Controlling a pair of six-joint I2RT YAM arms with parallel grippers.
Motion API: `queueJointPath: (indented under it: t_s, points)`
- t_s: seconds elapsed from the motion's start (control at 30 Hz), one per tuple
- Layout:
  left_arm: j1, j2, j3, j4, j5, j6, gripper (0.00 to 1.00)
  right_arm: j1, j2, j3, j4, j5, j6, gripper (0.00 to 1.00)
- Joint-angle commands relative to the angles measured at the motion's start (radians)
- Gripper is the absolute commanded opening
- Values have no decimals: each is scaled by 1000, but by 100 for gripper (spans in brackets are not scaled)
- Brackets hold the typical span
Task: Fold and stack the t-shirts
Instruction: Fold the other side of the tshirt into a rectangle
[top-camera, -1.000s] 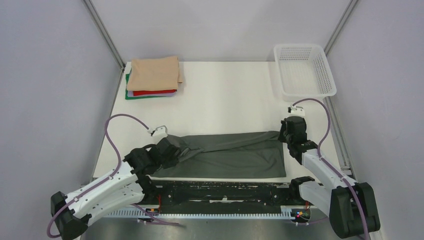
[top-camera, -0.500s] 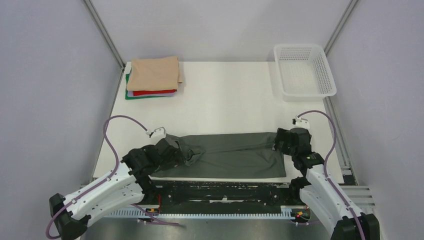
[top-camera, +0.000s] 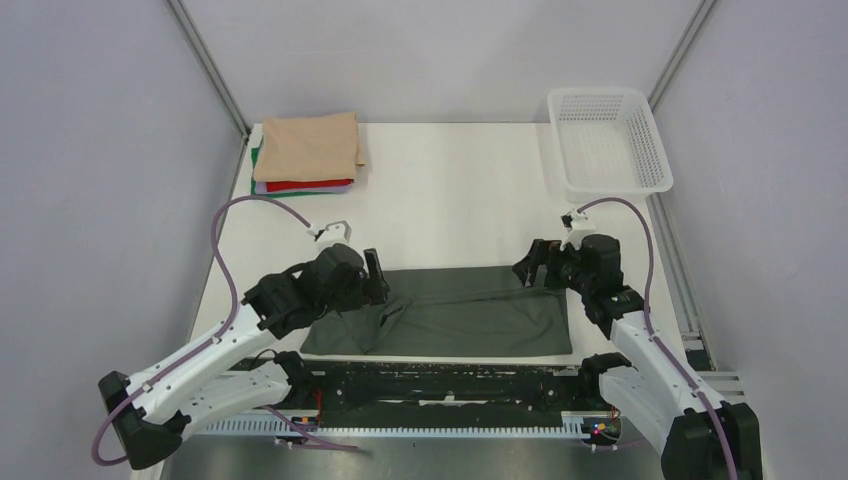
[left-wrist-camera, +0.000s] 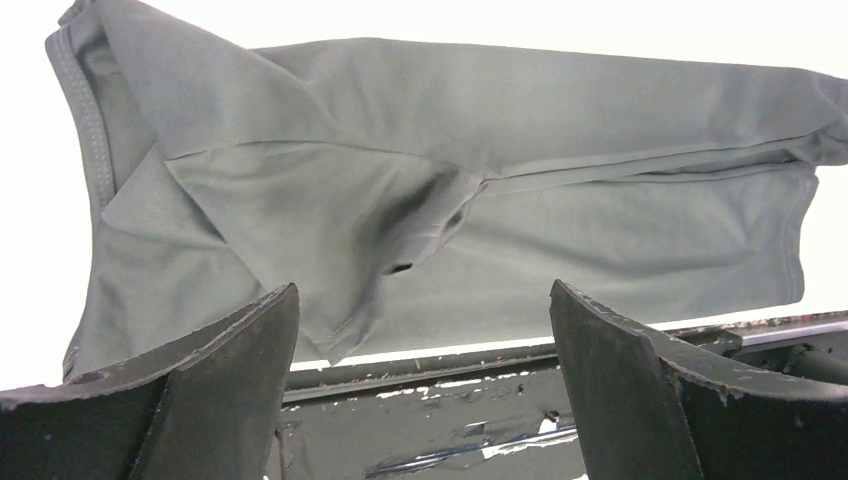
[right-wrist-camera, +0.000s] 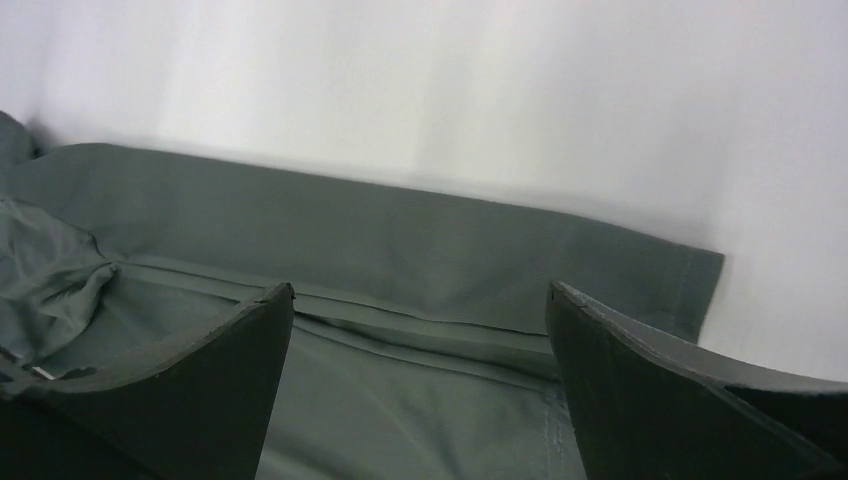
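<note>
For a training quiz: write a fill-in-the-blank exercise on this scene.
1. The left gripper and right gripper are both ____.
2. The t-shirt spread out near them is dark ____.
3. On the table, the white basket stands at the far ____ corner.
4. The folded stack sits at the far ____ corner.
Missing words: open; grey; right; left.

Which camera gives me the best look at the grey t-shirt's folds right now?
Left wrist: the grey t-shirt fills the frame, with its creases and bunched sleeve clear. Top external shows its whole outline small, one end partly behind the left gripper. Right wrist shows most of its length, close and fairly sharp.
</note>
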Motion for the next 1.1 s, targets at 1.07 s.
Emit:
queueJointPath:
  t_s: [1.07]
  points:
    - [-4, 324, -305, 474, 279, 22, 100, 7, 191, -69, 269, -203, 6, 98]
